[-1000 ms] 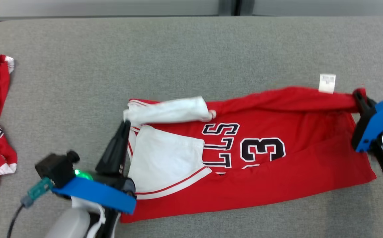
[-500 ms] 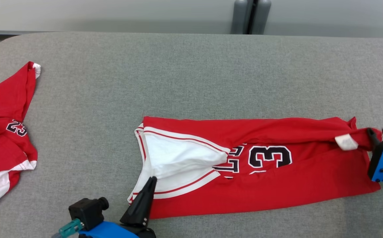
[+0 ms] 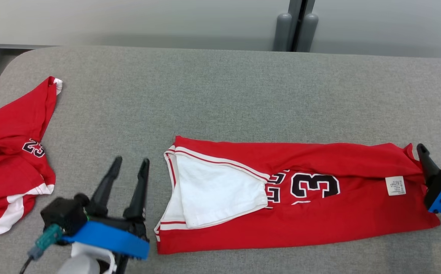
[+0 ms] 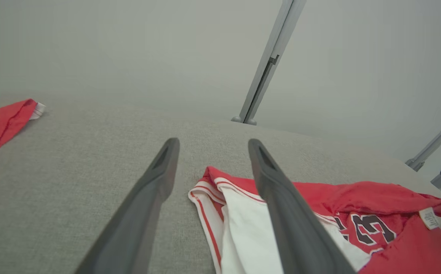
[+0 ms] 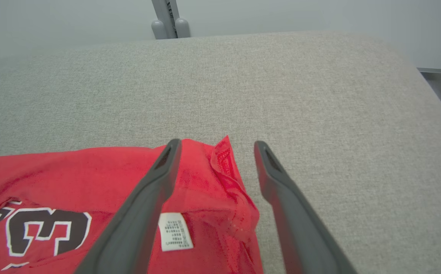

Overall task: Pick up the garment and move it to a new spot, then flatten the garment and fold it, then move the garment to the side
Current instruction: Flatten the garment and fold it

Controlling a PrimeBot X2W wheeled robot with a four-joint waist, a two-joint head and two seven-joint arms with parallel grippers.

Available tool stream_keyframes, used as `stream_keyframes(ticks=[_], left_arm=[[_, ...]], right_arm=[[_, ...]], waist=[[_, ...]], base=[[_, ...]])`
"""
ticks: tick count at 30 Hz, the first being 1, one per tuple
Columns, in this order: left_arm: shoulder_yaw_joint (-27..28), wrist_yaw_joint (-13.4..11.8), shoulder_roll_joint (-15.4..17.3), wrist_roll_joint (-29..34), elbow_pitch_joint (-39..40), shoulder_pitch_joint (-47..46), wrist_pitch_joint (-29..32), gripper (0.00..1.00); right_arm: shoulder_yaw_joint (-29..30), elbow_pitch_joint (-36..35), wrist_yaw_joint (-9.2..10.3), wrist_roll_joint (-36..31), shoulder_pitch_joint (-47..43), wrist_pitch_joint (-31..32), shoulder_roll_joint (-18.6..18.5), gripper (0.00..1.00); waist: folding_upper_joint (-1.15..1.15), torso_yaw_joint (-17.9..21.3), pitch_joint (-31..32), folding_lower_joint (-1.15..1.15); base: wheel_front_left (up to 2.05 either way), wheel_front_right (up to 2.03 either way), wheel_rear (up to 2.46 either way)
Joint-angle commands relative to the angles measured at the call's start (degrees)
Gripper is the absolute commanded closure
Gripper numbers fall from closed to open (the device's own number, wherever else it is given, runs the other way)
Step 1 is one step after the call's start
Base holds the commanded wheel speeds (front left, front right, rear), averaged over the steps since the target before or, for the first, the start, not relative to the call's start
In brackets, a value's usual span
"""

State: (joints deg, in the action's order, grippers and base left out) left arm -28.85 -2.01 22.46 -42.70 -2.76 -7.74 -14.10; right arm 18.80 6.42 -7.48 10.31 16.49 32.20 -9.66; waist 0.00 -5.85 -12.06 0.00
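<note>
The garment [image 3: 319, 217] is a red basketball jersey with white trim and a black "23". It lies folded lengthwise in a long strip across the grey table [image 3: 220, 95], white inner side [image 3: 216, 190] showing at its left end and a white label [image 3: 395, 185] near its right end. My left gripper [image 3: 131, 163] stands open just left of the jersey's left end, nothing between its fingers. My right gripper [image 3: 438, 150] is open at the jersey's right end, holding nothing. In the left wrist view the left gripper [image 4: 213, 144] hovers by the trim [image 4: 205, 192]. The right gripper [image 5: 217, 144] sits over the red corner [image 5: 224, 167].
A second red jersey [image 3: 11, 152] lies crumpled at the table's left edge. Grey posts [image 3: 294, 28] stand behind the table's far edge. A wide bare stretch of table lies beyond the folded jersey.
Both grippers have opened and let go of the jersey's ends. The upper layer has dropped onto the lower one, leaving a narrow strip. The head camera has shifted.
</note>
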Motion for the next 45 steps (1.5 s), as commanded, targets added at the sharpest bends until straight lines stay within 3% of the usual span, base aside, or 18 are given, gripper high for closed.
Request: stream_keyframes(ticks=[1, 8, 18, 30, 31, 32, 38, 45], left_arm=[[0.6, -0.3, 0.0, 1.7, -1.5, -2.7, -0.5, 0.00], [3.1, 0.1, -1.2, 4.5, -7.6, -9.1, -1.0, 0.00], [5.3, 1.4, -2.1, 5.7, -10.9, -11.4, -1.1, 0.00], [5.3, 2.5, -3.4, 6.3, -12.4, -11.5, -1.1, 0.00], [5.2, 2.6, -3.4, 6.3, -12.5, -11.5, -1.1, 0.00], [5.3, 2.6, -3.4, 6.2, -12.6, -11.5, -1.1, 0.00], [5.5, 2.5, -3.1, 6.4, -12.6, -10.8, -1.2, 0.00], [5.5, 2.0, -2.4, 6.1, -12.0, -9.4, -0.8, 0.00]], right_arm=[[0.5, -0.5, -0.04, 0.1, -1.1, 0.1, 1.1, 0.00], [1.0, 3.8, -0.04, -2.9, 0.2, -1.5, 3.3, 0.00], [4.1, 14.4, -0.04, -6.8, 4.7, -5.9, 5.3, 0.00], [6.4, 23.3, 0.02, -10.5, 5.1, 2.8, 6.2, 0.00], [5.9, 23.6, 0.02, -10.3, 5.1, 3.2, 6.3, 0.54], [5.2, 23.5, 0.01, -9.9, 5.2, 3.0, 6.4, 1.00], [3.5, 22.0, -0.01, -7.0, 6.2, -0.2, 5.3, 1.00], [6.5, 14.5, 0.01, -7.4, 4.8, -2.4, 2.4, 1.00]], waist=[[0.00, -0.1, 0.0, 0.00], [0.00, 0.5, -1.2, 0.00], [0.00, 0.4, -3.8, 0.00], [0.00, 0.0, -4.2, 0.00], [0.00, 0.1, -4.2, 0.00], [0.00, 0.2, -4.2, 0.00], [0.00, 1.4, -3.6, 0.00], [0.00, 3.1, -1.6, 0.00]], base=[[0.00, 0.00, 0.00], [0.00, 0.00, 0.00], [0.00, 0.00, 0.00], [0.00, 0.00, 0.00], [0.00, 0.00, 0.00], [0.00, 0.00, 0.00], [0.00, 0.00, 0.00], [0.00, 0.00, 0.00]])
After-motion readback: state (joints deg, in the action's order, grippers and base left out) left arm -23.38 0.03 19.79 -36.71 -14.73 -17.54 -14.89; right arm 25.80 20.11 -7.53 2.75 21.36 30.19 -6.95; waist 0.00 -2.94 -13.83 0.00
